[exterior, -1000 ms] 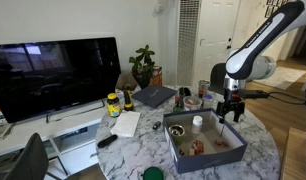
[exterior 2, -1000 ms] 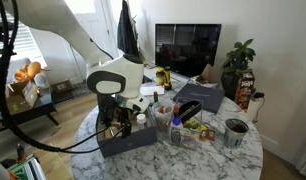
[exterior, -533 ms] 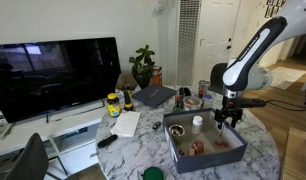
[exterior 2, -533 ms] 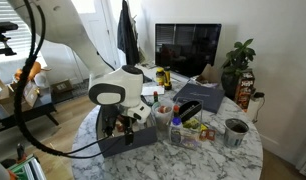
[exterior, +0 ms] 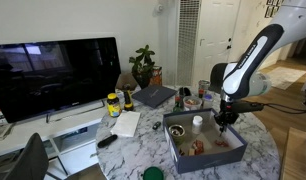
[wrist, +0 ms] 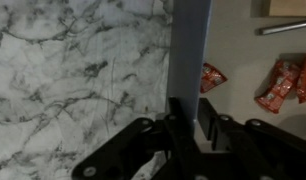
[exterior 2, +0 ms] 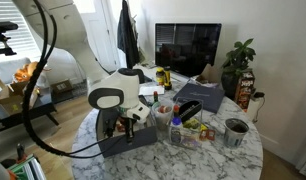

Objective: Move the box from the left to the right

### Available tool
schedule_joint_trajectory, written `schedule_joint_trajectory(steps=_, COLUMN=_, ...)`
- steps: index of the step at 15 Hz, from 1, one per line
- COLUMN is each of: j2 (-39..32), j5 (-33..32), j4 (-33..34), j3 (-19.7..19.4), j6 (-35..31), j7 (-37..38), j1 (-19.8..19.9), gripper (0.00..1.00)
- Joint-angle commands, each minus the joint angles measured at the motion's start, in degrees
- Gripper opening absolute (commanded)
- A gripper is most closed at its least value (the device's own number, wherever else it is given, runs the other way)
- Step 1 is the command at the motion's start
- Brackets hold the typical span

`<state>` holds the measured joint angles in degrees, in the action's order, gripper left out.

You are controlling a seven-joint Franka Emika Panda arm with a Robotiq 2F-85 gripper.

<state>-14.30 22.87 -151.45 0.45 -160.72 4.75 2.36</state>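
Note:
The box [exterior: 208, 163] is a wide, shallow grey-blue tray on the marble table [exterior: 133, 150]; it also shows in an exterior view [exterior 2: 133, 141]. Inside lie a white bottle [exterior: 197, 123], a dark cup [exterior: 176, 130] and red snack packets [wrist: 283, 85]. My gripper [exterior: 227, 124] points straight down at the box's wall, low over the rim [exterior 2: 126, 128]. In the wrist view the upright wall [wrist: 191, 50] runs between my two fingers, and the gripper [wrist: 191, 112] is closing on it, one finger outside over the marble and one inside.
A dark box lid [exterior: 153, 96], a yellow bottle [exterior: 113, 103] and a potted plant [exterior: 145, 65] stand behind the box. A large TV [exterior: 53, 75] is beside the table. Cups and a metal tin [exterior 2: 235, 132] crowd the table beside the box.
My arm has come down over the box's wall, and the jaws have gone from wide open to partly closed around the wall. The box has not moved.

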Motion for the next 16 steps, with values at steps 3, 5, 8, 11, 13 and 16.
schedule_joint_trajectory(steps=3, j2=-1.91, j5=-16.27, j4=0.03, j3=-7.41, j6=1.69, j7=12.24, j1=-5.06, gripper=0.0)
schedule_joint_trajectory(steps=5, j2=-1.01, j5=-20.12, j4=0.34, j3=-8.71, j6=4.26, j7=13.58, j1=-5.52, gripper=0.0)
schedule_joint_trajectory(steps=8, j2=0.83, j5=-20.3, j4=-0.01, j3=-8.05, j6=7.55, j7=9.1, j1=-2.56, gripper=0.0)
schedule_joint_trajectory(steps=11, j2=2.86, j5=-19.76, j4=-0.93, j3=-8.57, j6=11.49, j7=4.71, j1=0.49, gripper=0.0)
schedule_joint_trajectory(steps=13, j2=2.84, j5=-20.17, j4=-0.54, j3=-9.86, j6=13.9, j7=4.1, j1=2.2, gripper=0.0)
schedule_joint_trajectory(steps=16, j2=0.8, j5=-19.14, j4=1.11, j3=-11.5, j6=13.32, j7=4.4, j1=4.57, gripper=0.0)
